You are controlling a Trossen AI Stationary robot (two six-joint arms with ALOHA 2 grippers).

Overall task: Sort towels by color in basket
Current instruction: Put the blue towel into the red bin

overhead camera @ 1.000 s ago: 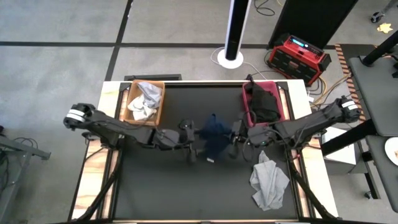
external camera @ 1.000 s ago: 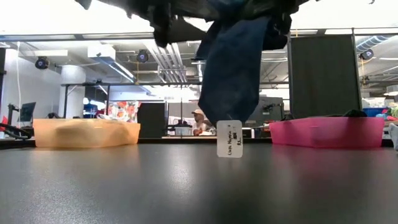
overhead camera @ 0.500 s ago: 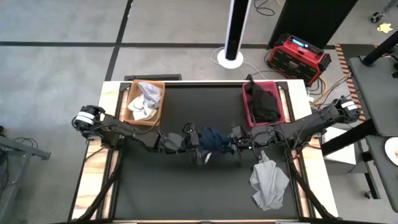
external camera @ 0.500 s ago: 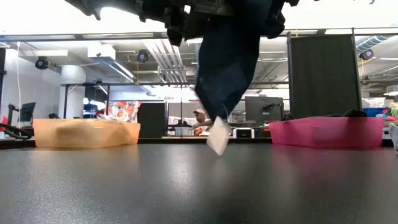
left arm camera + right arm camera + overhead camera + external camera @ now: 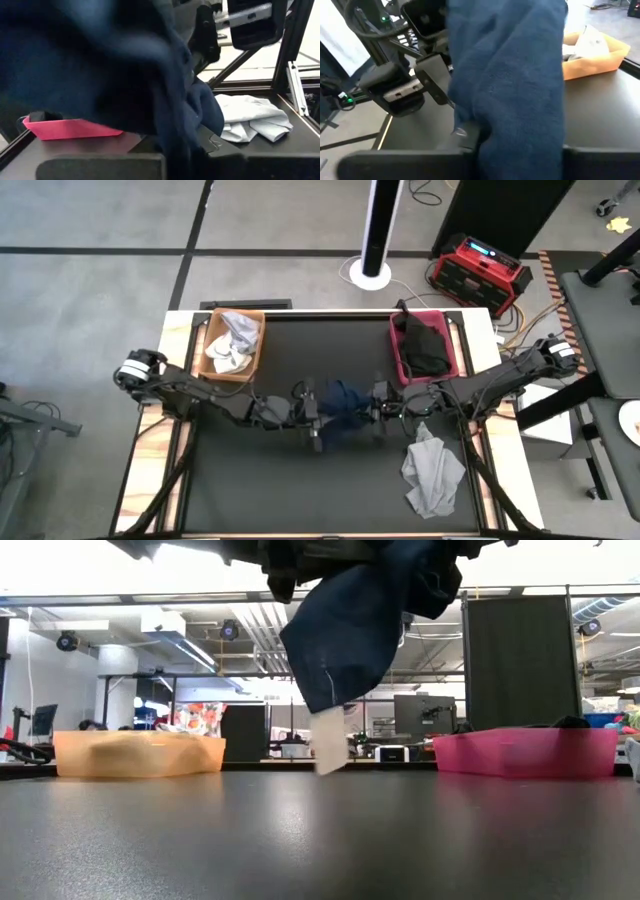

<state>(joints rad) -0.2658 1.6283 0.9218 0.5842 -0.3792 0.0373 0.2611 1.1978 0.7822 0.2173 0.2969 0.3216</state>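
Note:
A navy blue towel [image 5: 345, 401] hangs bunched between my two grippers above the middle of the table. My left gripper [image 5: 318, 409] is shut on its left side and my right gripper [image 5: 375, 406] on its right side. In the low view the towel [image 5: 360, 630] sags below them, and a white tag [image 5: 330, 750] dangles from its lowest corner just above the table. White towels [image 5: 232, 345] lie in the orange basket [image 5: 212, 330] and a black towel [image 5: 425, 348] lies in the pink basket [image 5: 398, 360]. A light grey towel [image 5: 432, 470] lies crumpled on the table at the near right. My left gripper holds the navy towel's left part [image 5: 175, 145], coming level from the table's left. The cloth fills much of its wrist view above the fingers, so layers and edge do not show. The towel is lifted clear of the table. My right gripper has the towel's right part [image 5: 485, 125], coming level from the table's right. The cloth drapes over the fingers and hides the place of contact. The towel hangs slack below, clear of the table.
The orange basket stands at the table's far left and the pink basket at the far right. The black table top [image 5: 260, 480] lies bare at the near left and in the middle. A red box [image 5: 480, 268] and a white pole base [image 5: 368, 272] stand on the floor beyond the table.
My left gripper has moved right toward the towel and shut on its left side. The towel, which hung long below my right gripper, is now gathered up between both grippers. Its lower end with the tag has swung left and risen a little.

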